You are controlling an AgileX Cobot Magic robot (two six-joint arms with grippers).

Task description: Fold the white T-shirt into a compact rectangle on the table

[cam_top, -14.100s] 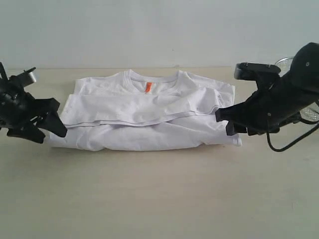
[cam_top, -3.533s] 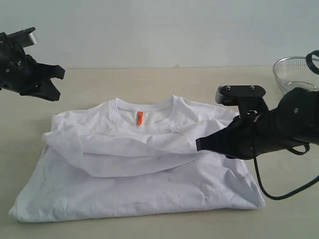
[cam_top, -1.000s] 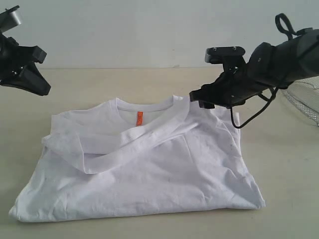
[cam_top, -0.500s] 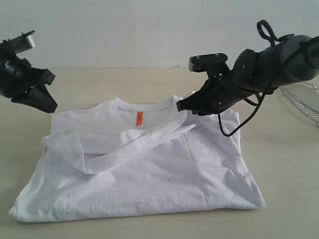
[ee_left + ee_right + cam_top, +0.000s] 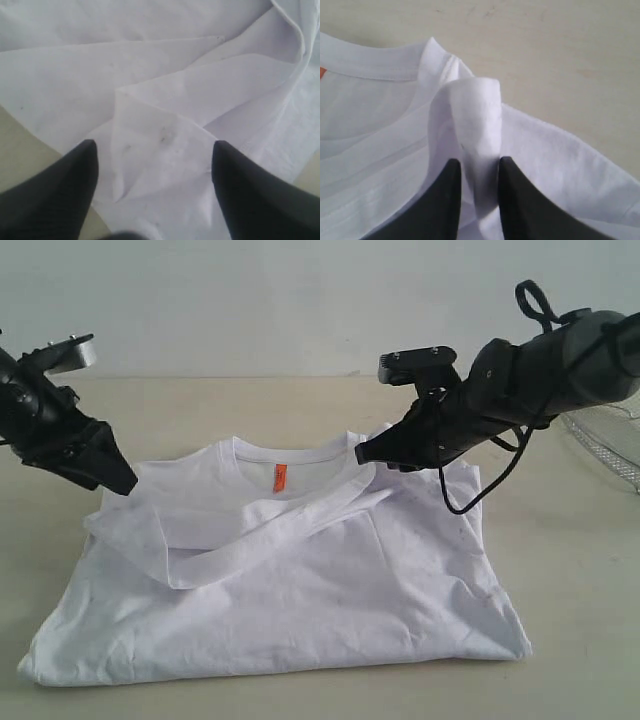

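**While a fold of cloth is pinched on the right, the left claw is held spread**

As seen in the exterior view, the white T-shirt (image 5: 300, 590) is laid on the table (image 5: 585, 630) with its collar turned away from the camera. The orange neck tag (image 5: 279, 478) is shown inside the neckline. A long folded band of the shirt is stretched diagonally across the chest, from the sleeve on the left of that view up to the collar's right side. There its end is pinched by the right gripper (image 5: 477, 167), whose fingers are pressed against a narrow roll of white fabric raised just above the shoulder. The left gripper (image 5: 155, 150) is held over the folded sleeve at the shirt's other shoulder. Its fingers are spread wide with nothing between them, and whether the cloth is touched cannot be told. A wire basket (image 5: 605, 440) is partly seen at the table's right edge, well apart from the shirt.
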